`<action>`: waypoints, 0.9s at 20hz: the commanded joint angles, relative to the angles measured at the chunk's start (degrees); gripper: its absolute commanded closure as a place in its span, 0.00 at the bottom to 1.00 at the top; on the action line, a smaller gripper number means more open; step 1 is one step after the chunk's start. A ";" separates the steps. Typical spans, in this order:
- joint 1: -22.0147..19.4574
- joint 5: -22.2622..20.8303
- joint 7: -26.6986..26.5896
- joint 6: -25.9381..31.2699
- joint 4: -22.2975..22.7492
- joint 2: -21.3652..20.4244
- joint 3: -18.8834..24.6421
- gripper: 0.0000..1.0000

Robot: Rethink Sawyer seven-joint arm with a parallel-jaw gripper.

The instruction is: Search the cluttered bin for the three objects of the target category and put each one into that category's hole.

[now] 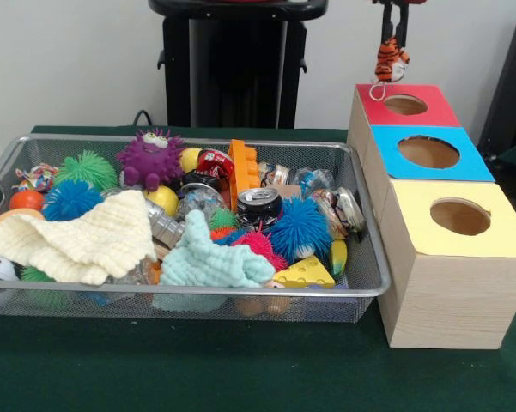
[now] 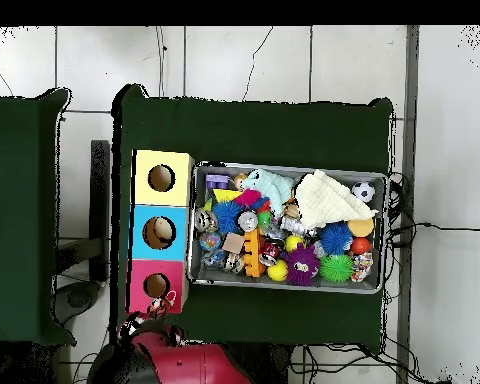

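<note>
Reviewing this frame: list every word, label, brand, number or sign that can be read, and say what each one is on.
No text can be read in either view.
Red can in the wire bin: white marks on its side, too blurred to read.
Silver can: only its top shows, no lettering legible.
Red, blue and yellow box tops: plain colour, no labels.
Striped tiger toy hanging from the gripper: no writing.
</note>
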 commanded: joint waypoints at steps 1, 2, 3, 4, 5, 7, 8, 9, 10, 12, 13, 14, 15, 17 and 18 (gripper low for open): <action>0.29 3.25 11.38 -2.86 1.41 2.78 -0.95 1.00; 0.20 3.44 11.03 -2.97 1.25 3.02 -0.99 1.00; 0.25 3.66 10.87 -3.21 1.13 3.32 -0.93 1.00; 0.02 3.79 10.57 -3.07 1.07 3.24 -0.90 1.00; 0.15 4.00 10.59 -3.23 0.97 3.47 -0.81 1.00; 0.60 4.31 10.91 -3.62 0.85 3.80 -0.85 1.00; 0.61 4.43 10.95 -3.81 0.90 3.91 -0.78 1.00; 0.71 4.60 11.04 -3.85 0.95 3.87 -0.81 1.00; 0.77 4.71 11.00 -3.88 0.85 3.99 -0.83 1.00; 0.90 5.29 11.07 -3.56 0.87 3.78 -0.67 1.00; 0.95 5.64 11.14 -3.45 0.96 3.67 -0.50 1.00; 1.06 6.00 11.28 -3.50 1.20 3.59 -0.29 1.00; 1.21 6.75 11.48 -2.81 1.38 3.00 0.09 1.00; 1.81 8.02 11.75 -0.80 1.64 1.54 0.32 1.00; 2.34 8.50 11.92 0.06 1.57 0.95 0.14 1.00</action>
